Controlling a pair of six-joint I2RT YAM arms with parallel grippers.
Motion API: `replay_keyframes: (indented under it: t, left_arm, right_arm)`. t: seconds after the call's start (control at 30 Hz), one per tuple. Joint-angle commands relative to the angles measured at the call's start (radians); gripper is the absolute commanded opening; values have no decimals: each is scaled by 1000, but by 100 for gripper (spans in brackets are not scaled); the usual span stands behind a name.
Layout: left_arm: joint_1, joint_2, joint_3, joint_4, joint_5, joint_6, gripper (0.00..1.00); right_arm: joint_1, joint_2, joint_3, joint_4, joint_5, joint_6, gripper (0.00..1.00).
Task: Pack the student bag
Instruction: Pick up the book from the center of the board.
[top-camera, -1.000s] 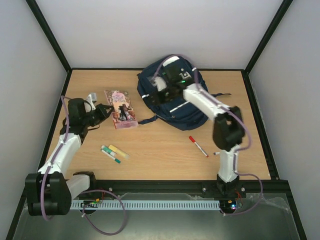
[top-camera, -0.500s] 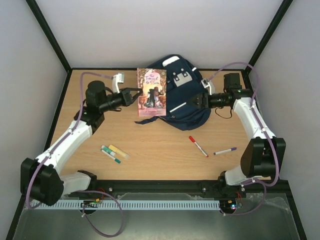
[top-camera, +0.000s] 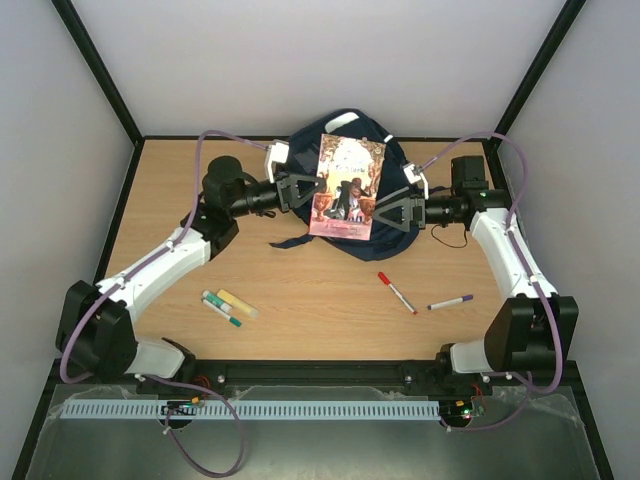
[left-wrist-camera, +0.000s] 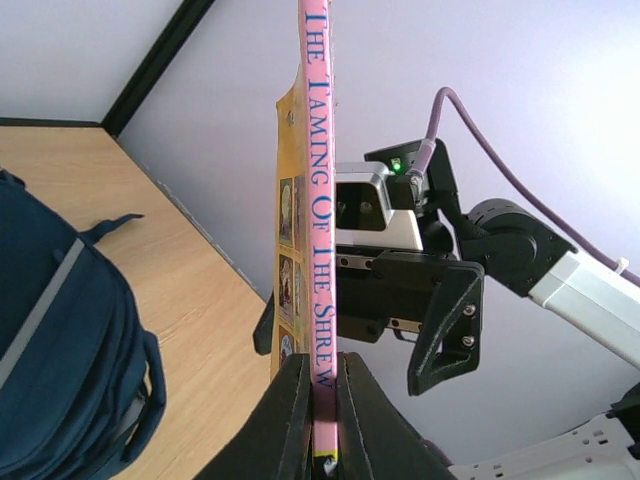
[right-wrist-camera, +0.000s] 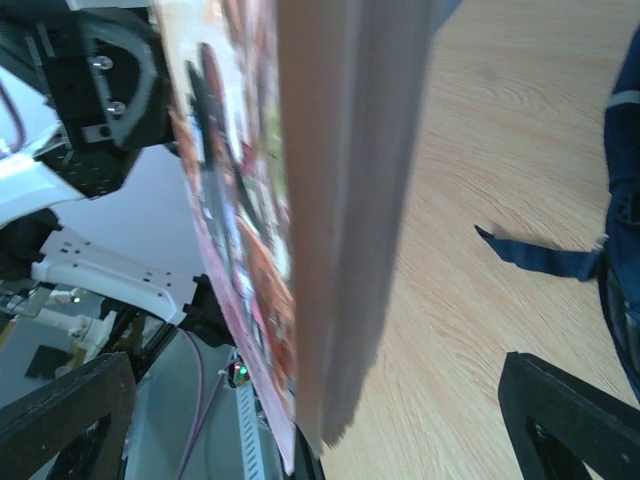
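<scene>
A paperback book (top-camera: 347, 187) with a pink spine is held off the worktop (top-camera: 300, 275) above the student bag (top-camera: 396, 163), which lies on the far middle of the worktop and is partly hidden behind the book in the top view. The left tool (top-camera: 305, 190) is clamped on the book's spine edge; in the left wrist view its two fingers (left-wrist-camera: 292, 410) are seen pressed against either side of the spine. The right tool (top-camera: 380, 213) is spread wide at the opposite edge of the book, whose page edge is seen between the parted fingers in the right wrist view. A red pen (top-camera: 397, 293), a purple pen (top-camera: 449, 301) and a cluster of markers (top-camera: 229, 306) are left lying on the near part of the worktop.
</scene>
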Motion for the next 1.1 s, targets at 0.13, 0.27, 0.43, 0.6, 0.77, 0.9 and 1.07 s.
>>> replay_keyframes:
  t: [0.13, 0.27, 0.43, 0.6, 0.77, 0.9, 1.07]
  left_arm:
    - [-44, 71, 71, 248, 52, -122, 2]
    - [-46, 96, 82, 282, 27, -152, 2]
    - [-45, 137, 93, 315, 9, -192, 2]
    - [-41, 164, 115, 220, -37, -140, 2]
    - [-43, 164, 108, 158, -72, -99, 2]
    - [-43, 148, 90, 118, -118, -63, 2]
    - [-52, 133, 84, 118, -118, -43, 2]
  right_arm:
    - [-1, 14, -2, -9, -247, -123, 100]
    - [2, 80, 71, -251, -333, -314, 92]
    - [2, 96, 59, -269, -358, -297, 82]
    - [3, 57, 48, -246, -375, -257, 75]
    - [2, 1, 10, -119, -350, -104, 66]
    - [3, -13, -12, -35, -307, 12, 56]
    - [3, -36, -65, 161, -179, 244, 42]
